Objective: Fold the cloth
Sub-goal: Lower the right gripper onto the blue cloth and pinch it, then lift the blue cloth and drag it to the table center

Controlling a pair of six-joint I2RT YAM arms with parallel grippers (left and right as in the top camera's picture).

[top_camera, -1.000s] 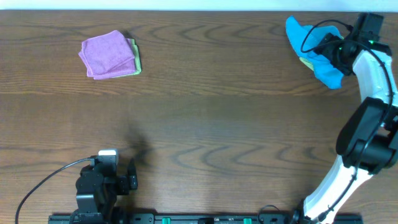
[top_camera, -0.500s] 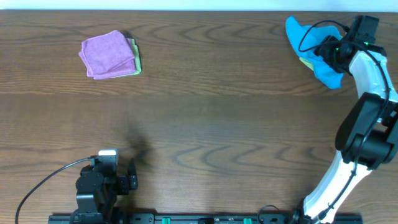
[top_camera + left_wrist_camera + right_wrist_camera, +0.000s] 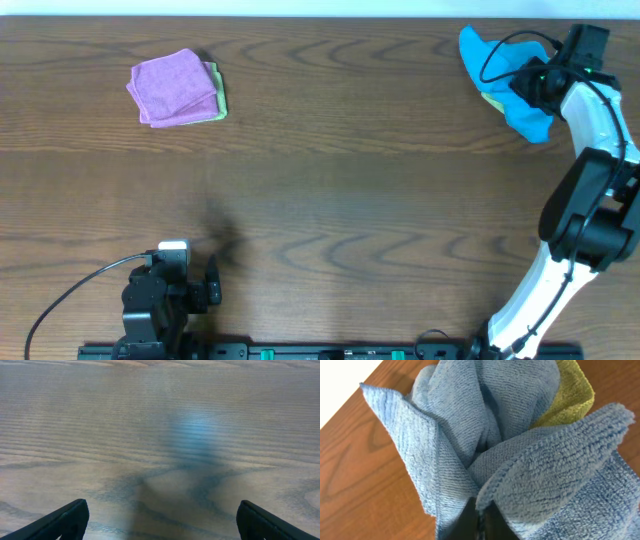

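Overhead, the blue cloth lay bunched at the upper right, near the surface's far edge, grasped by the right end effector. Open wood stretched across the middle. A pink-purple cloth sat at the upper left.

In the left wrist view, the left end effector was released, spread over bare wood.

In the right wrist view, the fingers pinched a fold of the blue cloth, with a yellow-green cloth at the upper right.

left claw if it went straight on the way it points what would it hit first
Probably just the bare table: the open left claw points at wood grain, nothing else in its wrist view. Depth is unclear.
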